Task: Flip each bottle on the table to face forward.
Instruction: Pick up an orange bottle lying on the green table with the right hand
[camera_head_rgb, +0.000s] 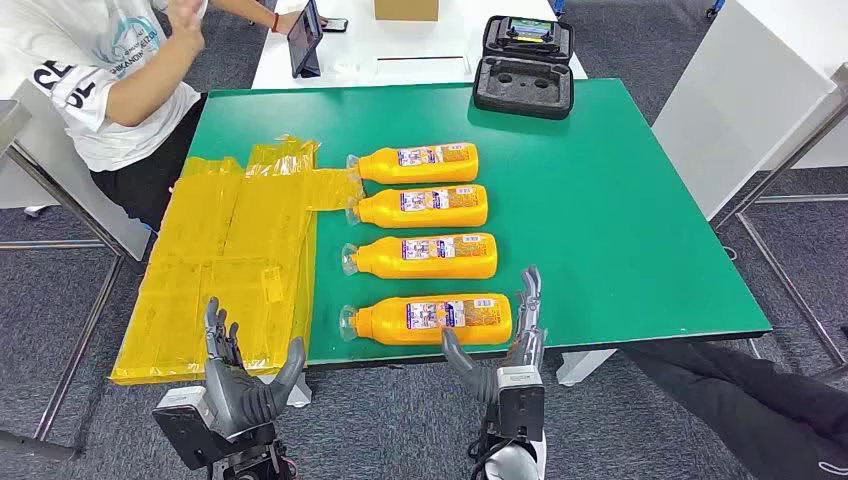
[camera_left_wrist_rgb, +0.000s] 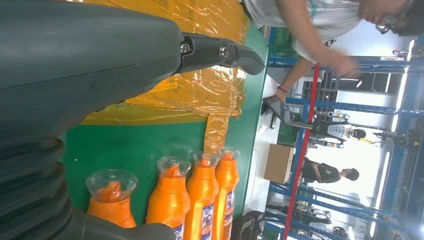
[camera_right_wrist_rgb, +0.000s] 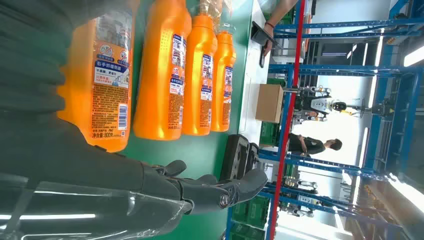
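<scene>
I see four orange bottles lying on their sides in a column on the green table (camera_head_rgb: 620, 200), caps pointing left and bases right. I'll call them the nearest bottle (camera_head_rgb: 432, 319), the second bottle (camera_head_rgb: 425, 256), the third bottle (camera_head_rgb: 423, 206) and the farthest bottle (camera_head_rgb: 418, 164). Each has a clear plastic cap cover and a white and blue label facing up; on the nearest one the right wrist view shows small print and a barcode. They lie parallel, close to one another but apart.

My right hand (camera_head_rgb: 515, 345) is at the near table edge, just beside the base end of the nearest bottle, fingers apart and extended, holding nothing; I can't tell whether it touches the bottle. My left hand (camera_head_rgb: 243, 372) hovers below the near-left corner, fingers spread and empty, over the edge of the yellow plastic sheets (camera_head_rgb: 235, 265).

Those crinkled yellow sheets cover the left part of the table and reach the caps of the far bottles. At the far edge sits an open black foam case (camera_head_rgb: 524, 70). A person in a white shirt (camera_head_rgb: 100, 80) sits at the far left corner, one arm raised. Beyond is a white table (camera_head_rgb: 400, 45) with a tablet (camera_head_rgb: 305, 38) and a cardboard box (camera_head_rgb: 407, 9). The floor is grey carpet, and the wrist views show blue shelving behind.
</scene>
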